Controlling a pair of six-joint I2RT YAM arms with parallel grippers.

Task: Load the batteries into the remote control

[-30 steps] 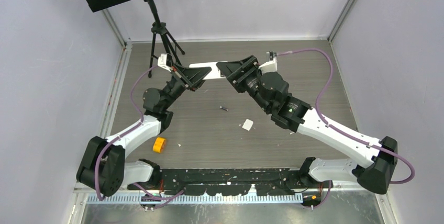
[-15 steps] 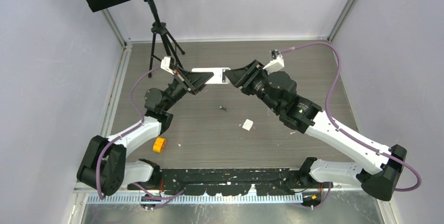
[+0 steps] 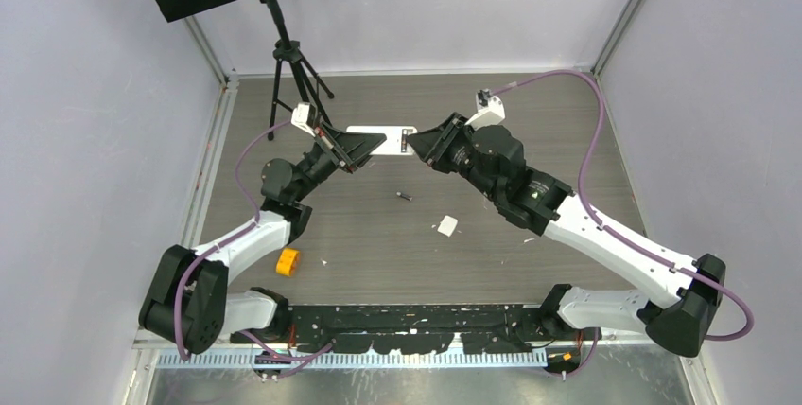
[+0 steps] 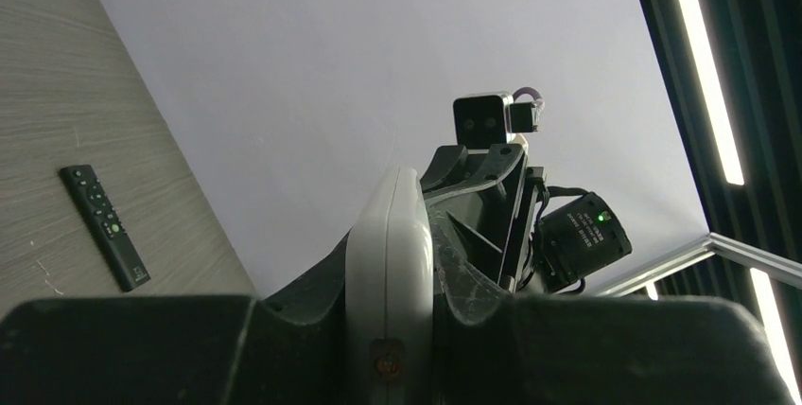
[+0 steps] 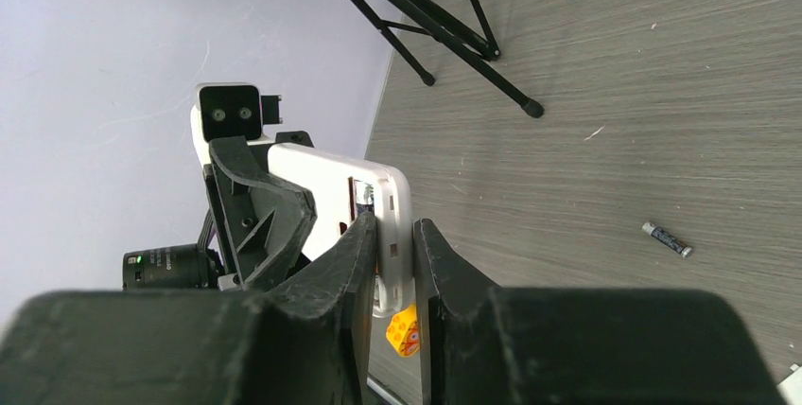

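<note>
A white remote control (image 3: 378, 131) hangs in the air over the far middle of the table, held at both ends. My left gripper (image 3: 364, 145) is shut on its left end, the body (image 4: 390, 263) pinched edge-on between the dark fingers. My right gripper (image 3: 413, 140) is shut on the right end (image 5: 392, 225), and both fingers press its sides. An open slot (image 5: 362, 195) shows in the remote's back. One small dark battery (image 3: 404, 197) with a pale end lies loose on the table (image 5: 667, 238), apart from both grippers.
A small white piece (image 3: 446, 225) lies near the battery. An orange block (image 3: 287, 261) sits at the front left. A black tripod stand (image 3: 284, 55) rises at the back left. A slim black remote (image 4: 104, 225) lies by the wall.
My right gripper has drawn back a little to the remote's right end and closed its jaws on it. The left gripper has kept its hold.
</note>
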